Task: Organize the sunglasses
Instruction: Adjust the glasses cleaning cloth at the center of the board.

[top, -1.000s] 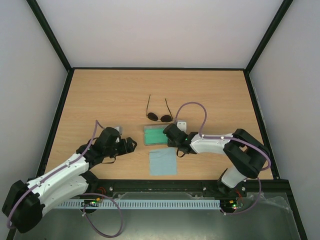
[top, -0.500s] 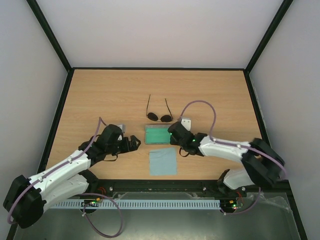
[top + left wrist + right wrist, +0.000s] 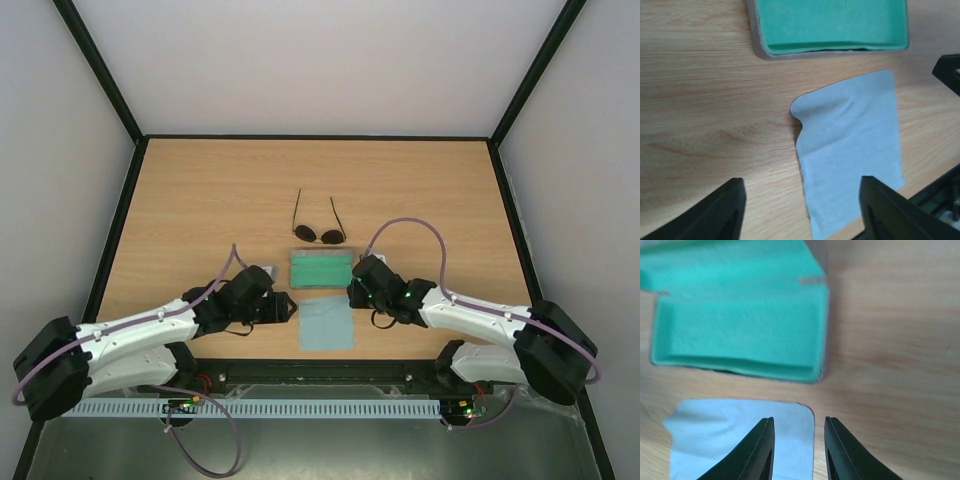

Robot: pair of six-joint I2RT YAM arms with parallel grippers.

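The sunglasses (image 3: 319, 234) lie on the table just beyond the open case (image 3: 320, 269), temple arms pointing away; they show only in the top view. The case shows its teal-green inside in the left wrist view (image 3: 832, 22) and the right wrist view (image 3: 740, 335). The light blue cloth (image 3: 326, 323) lies flat in front of the case. My left gripper (image 3: 288, 307) is open and empty, just left of the cloth (image 3: 850, 150). My right gripper (image 3: 352, 293) is open and empty over the cloth's far right corner (image 3: 740, 435).
The black front rail (image 3: 330, 370) runs just in front of the cloth's near edge. Black frame edges (image 3: 118, 225) border the table at left, right and back.
Both arms have pulled back toward the near edge. The left gripper moved right to the cloth's left side; the right gripper left the case and moved to the cloth's far right corner.
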